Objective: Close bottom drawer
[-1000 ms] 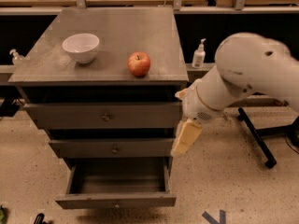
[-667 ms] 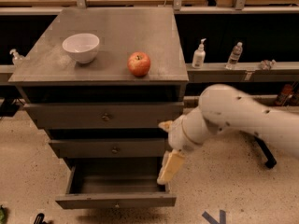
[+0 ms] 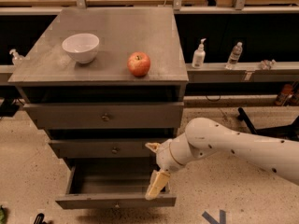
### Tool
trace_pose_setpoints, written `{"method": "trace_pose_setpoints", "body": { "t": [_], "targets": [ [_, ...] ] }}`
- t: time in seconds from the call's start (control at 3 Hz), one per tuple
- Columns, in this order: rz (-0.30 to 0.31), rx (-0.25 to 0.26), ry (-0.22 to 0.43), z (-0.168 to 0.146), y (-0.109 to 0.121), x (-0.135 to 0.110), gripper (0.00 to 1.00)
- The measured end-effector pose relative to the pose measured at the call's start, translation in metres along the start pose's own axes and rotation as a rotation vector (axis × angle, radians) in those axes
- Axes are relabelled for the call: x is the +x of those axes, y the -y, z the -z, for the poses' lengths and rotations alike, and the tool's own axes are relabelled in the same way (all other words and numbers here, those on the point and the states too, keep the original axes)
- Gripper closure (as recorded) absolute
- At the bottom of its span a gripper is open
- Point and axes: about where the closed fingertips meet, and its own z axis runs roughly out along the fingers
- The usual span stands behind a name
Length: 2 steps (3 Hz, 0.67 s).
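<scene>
The bottom drawer [image 3: 114, 200] is the lowest of three grey drawers and stands pulled out, its box open and empty, with a tiny knob on its low front panel. The middle drawer [image 3: 112, 149] and top drawer [image 3: 105, 115] are pushed in. My gripper [image 3: 156, 185] hangs from the white arm [image 3: 233, 146], which reaches in from the right. Its tan fingers point down over the right end of the open drawer, just behind the front panel.
A white bowl [image 3: 81, 47] and a red apple [image 3: 139, 63] sit on the cabinet top [image 3: 112, 31]. A pump bottle [image 3: 199, 55] and a water bottle [image 3: 234, 56] stand on a ledge to the right. A black chair base [image 3: 261, 125] lies at the right.
The arm has swung down and to the left. The gripper has gone from beside the middle drawer's right end to over the open bottom drawer's right end. The drawer has not moved.
</scene>
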Motion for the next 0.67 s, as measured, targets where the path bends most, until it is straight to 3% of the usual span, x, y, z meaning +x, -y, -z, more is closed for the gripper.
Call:
{"method": "trace_pose_setpoints", "body": {
  "t": [0.33,0.67],
  "targets": [
    [-0.002,-0.005,-0.001,-0.001,0.0,0.0,0.0],
    [-0.027,-0.166,0.018,-0.07,-0.005,0.039,0.0]
  ]
}}
